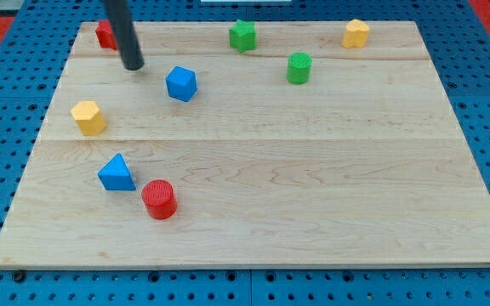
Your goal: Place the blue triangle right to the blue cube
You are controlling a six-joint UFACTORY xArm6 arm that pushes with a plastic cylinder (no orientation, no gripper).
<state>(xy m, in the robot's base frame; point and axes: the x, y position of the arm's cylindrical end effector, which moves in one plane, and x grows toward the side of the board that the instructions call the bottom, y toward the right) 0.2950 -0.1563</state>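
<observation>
The blue triangle (116,173) lies at the view's lower left of the wooden board (313,187). The blue cube (181,83) sits above it and to the right, in the upper left part of the board. My tip (133,65) is at the upper left, a short way left of the blue cube and slightly above it, not touching it. The tip is far above the blue triangle.
A red cylinder (159,200) sits just right of and below the blue triangle. A yellow block (88,117) lies at the left. A red block (105,35) is partly hidden behind the rod. A green star (243,35), a green cylinder (299,68) and a yellow block (356,33) lie along the top.
</observation>
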